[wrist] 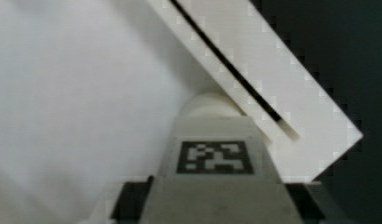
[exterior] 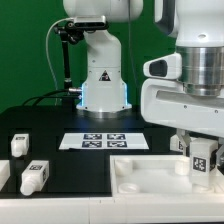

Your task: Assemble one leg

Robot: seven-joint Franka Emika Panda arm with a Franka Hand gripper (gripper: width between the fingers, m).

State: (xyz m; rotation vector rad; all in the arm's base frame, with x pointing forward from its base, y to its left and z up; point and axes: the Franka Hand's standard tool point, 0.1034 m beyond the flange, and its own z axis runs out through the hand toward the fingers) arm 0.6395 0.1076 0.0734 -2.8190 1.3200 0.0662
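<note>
My gripper [exterior: 203,165] is shut on a leg [exterior: 204,158], a small white block with a black-and-white tag, and holds it upright over the right end of the large white tray-like panel [exterior: 150,175]. In the wrist view the leg [wrist: 220,150] runs out from between my dark fingers [wrist: 138,200] and its rounded tip sits at the panel's raised rim [wrist: 241,75]. Whether the leg touches the panel I cannot tell. Two more legs lie loose on the black table, one at the exterior view's left edge [exterior: 19,144] and one nearer the front [exterior: 35,177].
The marker board [exterior: 104,141] lies flat on the table behind the panel. The arm's white base [exterior: 103,85] stands at the back. Another white part [exterior: 3,178] sits at the front left corner of the exterior view.
</note>
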